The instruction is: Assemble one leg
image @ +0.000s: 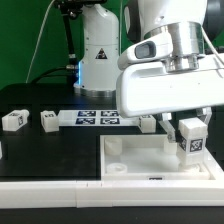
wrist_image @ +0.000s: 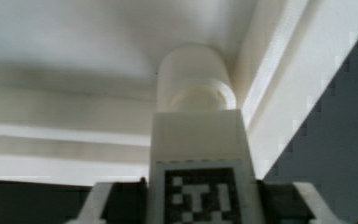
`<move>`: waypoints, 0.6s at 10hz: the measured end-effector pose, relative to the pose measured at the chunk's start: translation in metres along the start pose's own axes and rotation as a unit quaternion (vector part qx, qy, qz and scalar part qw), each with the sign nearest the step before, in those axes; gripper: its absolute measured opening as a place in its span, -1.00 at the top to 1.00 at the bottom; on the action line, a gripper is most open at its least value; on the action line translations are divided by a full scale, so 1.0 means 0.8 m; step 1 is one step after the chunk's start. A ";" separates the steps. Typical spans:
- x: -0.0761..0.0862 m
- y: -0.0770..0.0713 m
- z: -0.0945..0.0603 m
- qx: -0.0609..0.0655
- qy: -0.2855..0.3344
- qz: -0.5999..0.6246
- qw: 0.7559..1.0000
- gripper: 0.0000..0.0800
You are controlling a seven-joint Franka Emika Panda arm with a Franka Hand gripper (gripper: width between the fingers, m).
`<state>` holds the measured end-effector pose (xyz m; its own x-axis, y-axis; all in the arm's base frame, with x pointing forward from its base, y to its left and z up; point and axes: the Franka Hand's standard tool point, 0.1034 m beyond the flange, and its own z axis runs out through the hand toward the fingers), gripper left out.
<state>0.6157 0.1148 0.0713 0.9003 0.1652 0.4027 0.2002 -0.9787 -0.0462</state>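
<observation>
My gripper (image: 188, 130) is shut on a white leg (image: 191, 142) with a black-and-white tag on its side. It holds the leg upright over the near right corner of the large white square rimmed piece (image: 130, 160). In the wrist view the leg (wrist_image: 201, 130) runs up the middle between my fingers (wrist_image: 115, 200), its end at the round post in the inner corner of the rimmed piece (wrist_image: 87, 120). Whether the tip sits in a hole is hidden.
Two more white legs (image: 13, 120) (image: 49, 120) lie on the black table at the exterior view's left. The marker board (image: 92, 118) lies flat behind the rimmed piece. The robot's white base (image: 100, 50) stands at the back.
</observation>
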 end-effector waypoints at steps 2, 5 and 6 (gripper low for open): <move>-0.005 -0.002 0.005 0.001 -0.004 -0.001 1.000 0.27; -0.004 -0.002 0.006 -0.002 0.013 -0.001 1.000 0.27; -0.004 -0.002 0.006 -0.002 0.014 -0.001 1.000 0.08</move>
<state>0.6148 0.1164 0.0656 0.8888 0.1647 0.4276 0.2013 -0.9787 -0.0414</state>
